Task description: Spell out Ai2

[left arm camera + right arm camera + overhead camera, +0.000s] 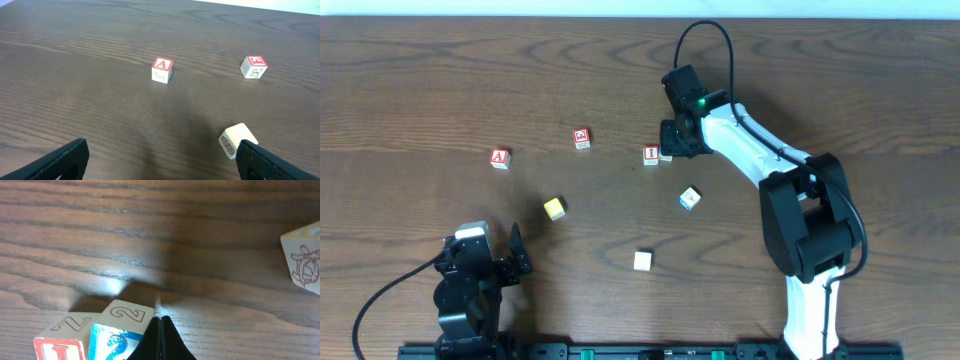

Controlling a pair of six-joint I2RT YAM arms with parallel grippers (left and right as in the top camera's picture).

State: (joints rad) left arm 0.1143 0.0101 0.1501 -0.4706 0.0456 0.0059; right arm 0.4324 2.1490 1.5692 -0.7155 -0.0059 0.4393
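Observation:
The A block [499, 158] lies at the left and also shows in the left wrist view [162, 69]. The I block [651, 155] lies mid-table with the blue 2 block [665, 156] touching its right side. In the right wrist view the 2 block [120, 325] sits beside the I block [60, 342]. My right gripper [676, 140] is shut and empty, its tips [161, 320] against the 2 block's right side. My left gripper [515, 255] is open and empty near the front edge [162, 167].
A red-faced block [582, 139] lies between the A and I blocks. A yellow pineapple block [555, 208] lies near my left gripper's right finger [234, 140]. A blue block [690, 198] and a white block [642, 261] lie nearer the front.

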